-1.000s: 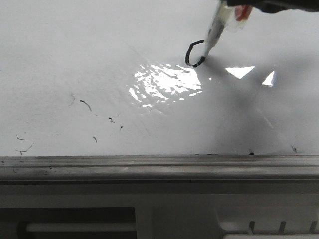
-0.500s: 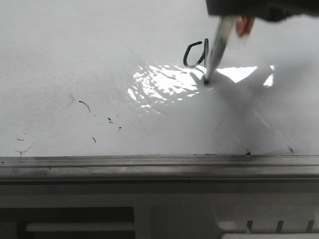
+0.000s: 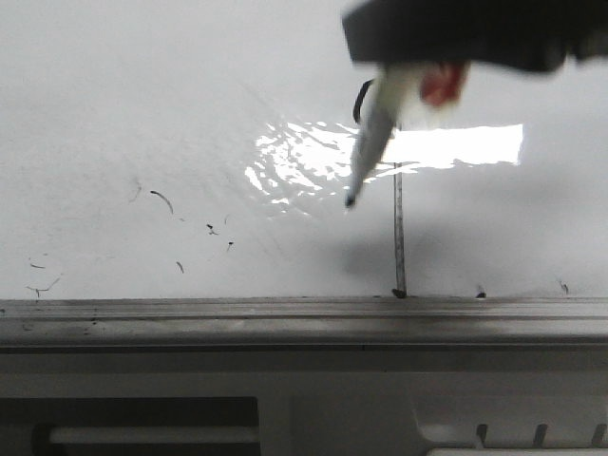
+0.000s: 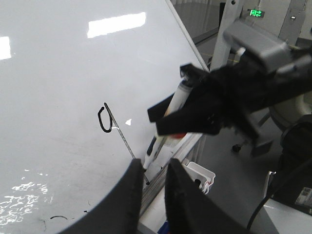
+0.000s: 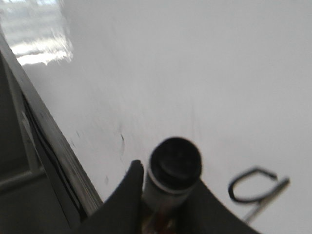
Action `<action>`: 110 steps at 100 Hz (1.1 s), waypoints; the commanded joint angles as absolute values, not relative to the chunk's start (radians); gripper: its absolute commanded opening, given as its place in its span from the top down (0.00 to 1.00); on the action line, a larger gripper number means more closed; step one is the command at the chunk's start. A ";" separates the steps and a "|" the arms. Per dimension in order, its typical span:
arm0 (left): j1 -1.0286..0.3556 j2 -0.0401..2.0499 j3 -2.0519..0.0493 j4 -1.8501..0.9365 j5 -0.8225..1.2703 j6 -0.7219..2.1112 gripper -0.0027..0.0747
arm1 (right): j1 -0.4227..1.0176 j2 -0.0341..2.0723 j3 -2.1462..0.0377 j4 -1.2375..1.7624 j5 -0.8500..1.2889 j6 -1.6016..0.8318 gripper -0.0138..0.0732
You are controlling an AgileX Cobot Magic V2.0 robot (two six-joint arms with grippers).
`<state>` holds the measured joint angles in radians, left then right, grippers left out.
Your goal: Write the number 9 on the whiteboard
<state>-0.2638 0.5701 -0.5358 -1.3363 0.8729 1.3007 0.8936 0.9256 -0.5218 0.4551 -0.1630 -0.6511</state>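
The whiteboard [image 3: 142, 114] is glossy white with glare. The number 9 [image 3: 398, 237] is drawn on it: a small loop, partly behind the marker, and a long thin stem running down to the grey rail [image 3: 285, 313]. My right gripper [image 3: 465, 38] is shut on a white marker [image 3: 375, 142], whose black tip [image 3: 350, 201] is left of the stem and off the line. In the right wrist view the marker's dark end [image 5: 174, 165] sits between the fingers [image 5: 134, 180], with the 9 [image 5: 251, 185] beside it. My left gripper [image 4: 153, 195] is empty, its jaws nearly together, held back from the rail.
Stray black ink specks [image 3: 163, 199] lie on the board's left part. A bright glare patch [image 3: 313, 157] sits mid-board. A white bin [image 4: 202, 173] stands past the rail. The right arm [image 4: 253, 83] reaches over the board's edge.
The loop was closed and the long stem drawn down to the rail. The right gripper moved toward the near edge, and the marker tip has since come away left of the stem.
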 commanded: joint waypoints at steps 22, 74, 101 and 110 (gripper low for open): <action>-0.442 0.811 -0.560 -1.468 0.929 1.626 0.51 | 0.937 0.866 -0.688 0.443 0.065 -0.663 0.90; -0.720 1.218 -0.575 -1.865 0.947 2.007 0.51 | 1.019 0.874 -0.688 0.443 0.223 -0.663 0.90; -0.720 1.237 -0.584 -1.865 0.955 2.007 0.63 | 1.019 0.874 -0.688 0.479 0.250 -0.663 0.90; -0.720 1.237 -0.593 -1.865 0.959 2.007 0.70 | 1.019 0.874 -0.688 0.480 0.263 -0.663 0.90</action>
